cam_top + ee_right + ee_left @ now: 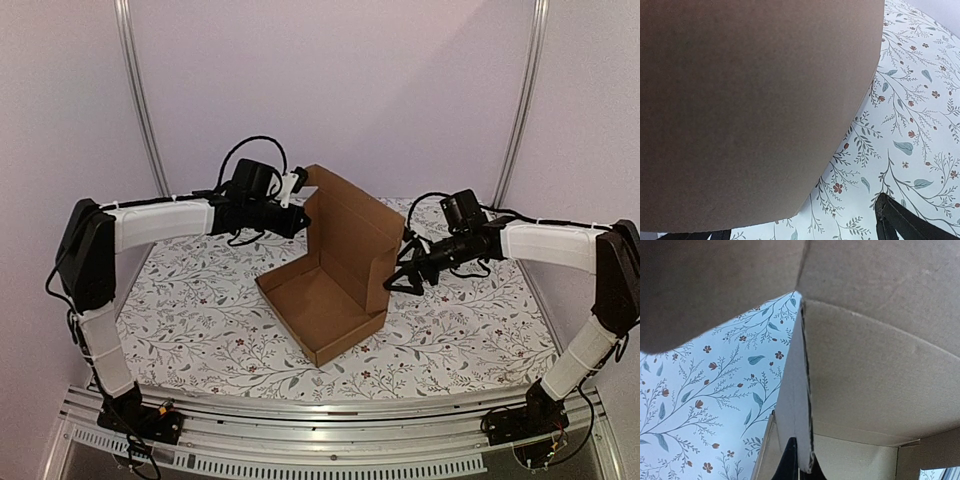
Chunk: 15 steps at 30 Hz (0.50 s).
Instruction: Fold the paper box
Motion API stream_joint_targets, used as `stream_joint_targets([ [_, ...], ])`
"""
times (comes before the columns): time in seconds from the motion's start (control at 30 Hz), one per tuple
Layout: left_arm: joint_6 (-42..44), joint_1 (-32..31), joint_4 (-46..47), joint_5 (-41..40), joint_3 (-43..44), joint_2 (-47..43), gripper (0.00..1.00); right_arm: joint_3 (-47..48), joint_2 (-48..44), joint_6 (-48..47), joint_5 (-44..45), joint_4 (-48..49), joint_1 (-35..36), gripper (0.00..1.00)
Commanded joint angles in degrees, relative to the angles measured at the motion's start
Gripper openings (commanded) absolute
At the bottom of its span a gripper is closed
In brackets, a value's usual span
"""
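Note:
The paper box (325,300) is plain brown cardboard and stands mid-table as a shallow tray with a tall panel upright at its back. My left gripper (293,186) is at that panel's top left corner. In the left wrist view it (801,467) is shut on a thin cardboard edge of the box (880,390). My right gripper (398,272) hangs open beside the box's right side flap. In the right wrist view a rounded cardboard flap (750,100) fills the space ahead of the open right gripper (800,232), with two dark fingertips (900,220) showing. Whether they touch is unclear.
A floral cloth (200,300) covers the table. A metal rail (320,420) with both arm bases runs along the near edge. Two slanted metal posts (140,90) stand against the pale back wall.

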Motion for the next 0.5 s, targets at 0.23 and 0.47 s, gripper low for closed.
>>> stream_joint_targets([
  [0.23,4.6,-1.9,20.5,4.8,-21.6,-9.9,0.0,0.7,-0.1,-11.0,2.2,-2.1,3.7,0.99],
  [0.47,3.4,-1.9,28.4,4.3,-31.6,-12.8,0.01,0.4,-0.8,-14.4,1.5,-3.8,4.4,0.99],
])
